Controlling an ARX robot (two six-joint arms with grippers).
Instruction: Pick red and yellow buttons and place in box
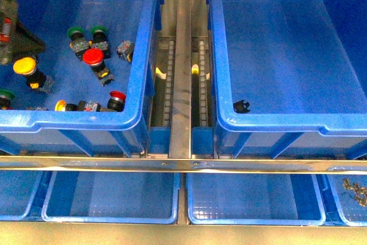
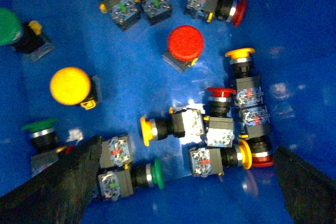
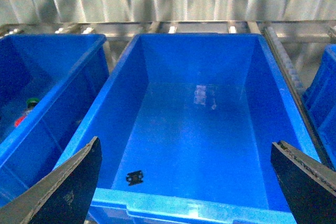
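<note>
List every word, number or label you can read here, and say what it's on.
No text can be read in any view.
On the buttons: tiny red and green marks on the grey blocks, too small to read.
On the left arm: a red-and-white patch, blurred.
On the left crate and right crate: no markings visible.

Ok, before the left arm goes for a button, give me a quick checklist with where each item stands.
1. Left gripper open and empty: ok.
2. Target standing apart: red button, cap up, touches no neighbour: ok.
3. Left gripper centred on it: not ok; it hangs over a tangled cluster.
4. Green button clear of the closing path: not ok; it lies beside one jaw.
5. Box has room: ok; only a small black piece inside.
6. Right gripper open, empty: ok.
</note>
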